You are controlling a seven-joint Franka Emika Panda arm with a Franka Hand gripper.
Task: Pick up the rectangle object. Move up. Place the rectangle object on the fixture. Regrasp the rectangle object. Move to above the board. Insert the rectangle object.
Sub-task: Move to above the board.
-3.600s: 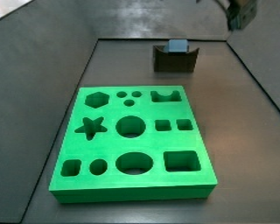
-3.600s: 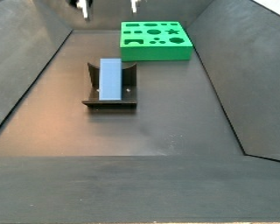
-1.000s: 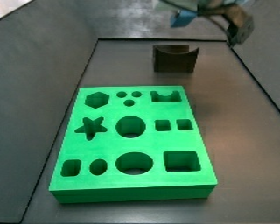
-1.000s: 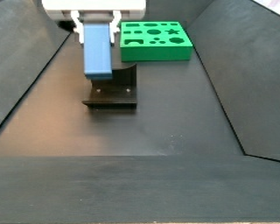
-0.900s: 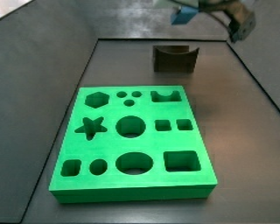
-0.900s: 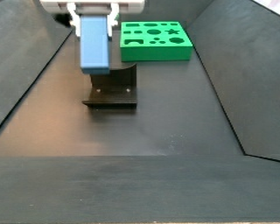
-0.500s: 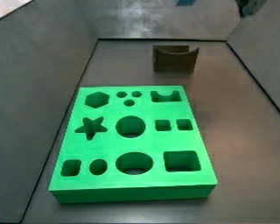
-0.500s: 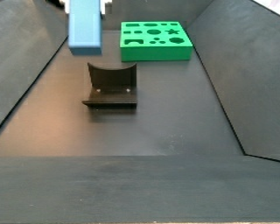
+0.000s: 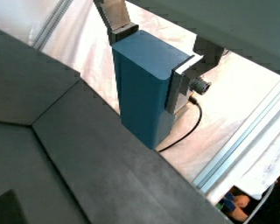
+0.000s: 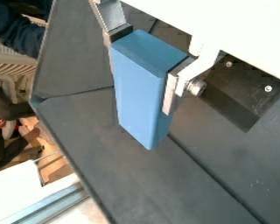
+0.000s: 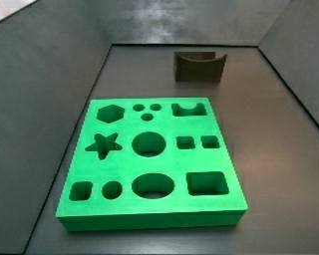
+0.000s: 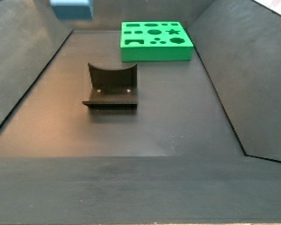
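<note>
Dark grey floor and sloping grey walls frame every view we have. From a side view, we see the board lying flat in the foreground, its star, hexagon, circle, square and oval cut-outs all open, and the fixture standing well apart from it towards the far wall, its notch bare.

From a side view at the opposite end, we see the fixture near the middle of the floor with the board beyond it. Only the lower end of the rectangle object shows at the top edge, high above the floor and off to one side of the fixture; the tool itself is out of frame.

From a wrist view, we see the tool clamped on the rectangle object, silver fingers pressed flat against two opposite faces near its upper end. The block hangs lengthwise below the fingers, clear of the dark floor.

From a wrist view, the tool grips the rectangle object the same way, one finger visible against its side, the block's free end in mid-air.
</note>
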